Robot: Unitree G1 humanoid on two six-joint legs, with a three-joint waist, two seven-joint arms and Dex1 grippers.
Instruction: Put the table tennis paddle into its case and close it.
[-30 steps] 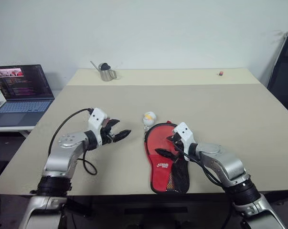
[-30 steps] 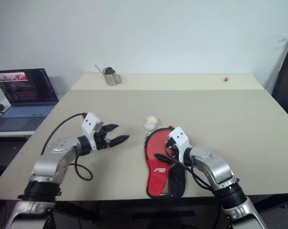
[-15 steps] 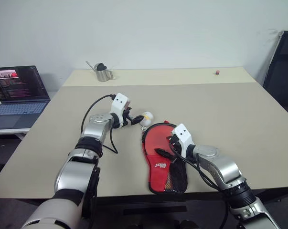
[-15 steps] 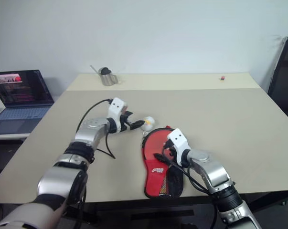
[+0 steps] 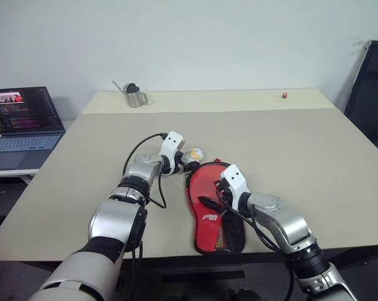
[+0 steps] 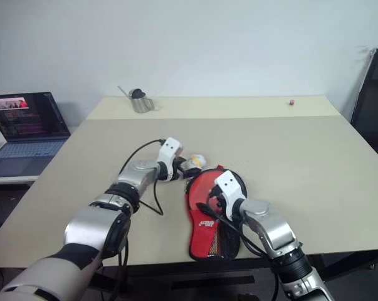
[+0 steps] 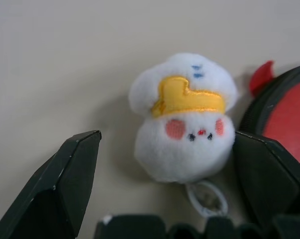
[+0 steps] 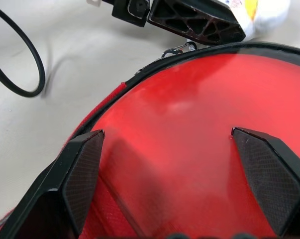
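Left gripper (image 7: 159,164) advanced, jaws spread around plush ball (image 7: 183,117); right gripper (image 8: 167,164) spread over paddle (image 8: 189,149) in case (image 5: 229,235).

The left tool (image 5: 187,161) brackets a small white-and-yellow plush (image 5: 195,154) beside the red case (image 5: 214,204) under the right tool (image 5: 215,195).

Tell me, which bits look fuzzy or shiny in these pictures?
In the left wrist view the plush toy looks sharp, while the black fingers nearest the camera and the case at the edge are soft. In the right wrist view a pale, cloudy sheen lies across the paddle's red rubber. In the left eye view the laptop screen glows bright.
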